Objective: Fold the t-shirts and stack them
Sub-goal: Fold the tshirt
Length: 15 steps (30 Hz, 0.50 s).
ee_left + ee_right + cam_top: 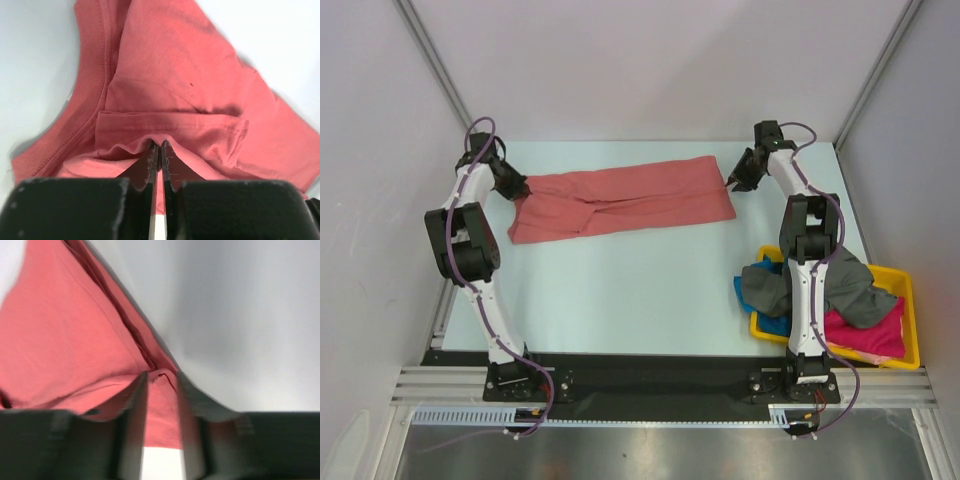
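The salmon-red t-shirt [625, 198] lies folded into a long strip across the far part of the table. My left gripper [517, 188] is at its left end, shut on a raised fold of the cloth [159, 142]. My right gripper [734, 183] is at the shirt's right edge. In the right wrist view its jaws stand a little apart and blurred, with the shirt's hem corner [161, 377] between them, not squeezed. A dark grey t-shirt [850, 288], a bright blue one [775, 322] and a magenta-pink one [875, 335] lie heaped in the yellow tray [912, 300].
The yellow tray sits at the table's right front, beside the right arm's base. White walls with grey corner posts close in the back and sides. Pale table surface [620, 290] lies between the shirt and the arm bases.
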Each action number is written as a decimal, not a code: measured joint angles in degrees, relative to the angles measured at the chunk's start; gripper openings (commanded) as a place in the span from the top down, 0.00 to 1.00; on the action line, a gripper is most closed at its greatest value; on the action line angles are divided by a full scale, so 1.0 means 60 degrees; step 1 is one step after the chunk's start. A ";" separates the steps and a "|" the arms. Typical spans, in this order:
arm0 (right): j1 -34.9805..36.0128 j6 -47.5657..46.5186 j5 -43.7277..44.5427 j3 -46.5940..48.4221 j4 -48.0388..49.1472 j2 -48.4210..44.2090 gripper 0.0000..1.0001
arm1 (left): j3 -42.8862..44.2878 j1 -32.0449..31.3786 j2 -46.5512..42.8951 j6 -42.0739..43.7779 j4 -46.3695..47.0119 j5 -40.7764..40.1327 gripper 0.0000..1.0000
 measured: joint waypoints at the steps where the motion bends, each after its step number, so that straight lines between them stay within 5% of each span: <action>1: -0.0033 -0.0025 0.0007 0.0211 -0.0062 0.0080 0.58 | 0.0058 0.0000 0.0036 0.0004 -0.0011 0.0015 0.85; 9: -0.0401 -0.1064 0.0539 0.0973 -0.0892 -0.0229 0.41 | 0.0546 -0.0036 -0.0018 0.0532 -0.0076 -0.0466 0.48; 12: -0.0277 -0.1330 0.0568 -0.0033 -0.0903 -0.1016 0.46 | 0.0459 -0.0131 -0.0455 0.0765 -0.0295 -0.1188 0.49; 15: 0.0109 -0.1355 0.0368 -0.0313 -0.0914 -0.1319 0.50 | 0.0047 -0.0350 -0.1264 0.1020 -0.0375 -0.1552 0.65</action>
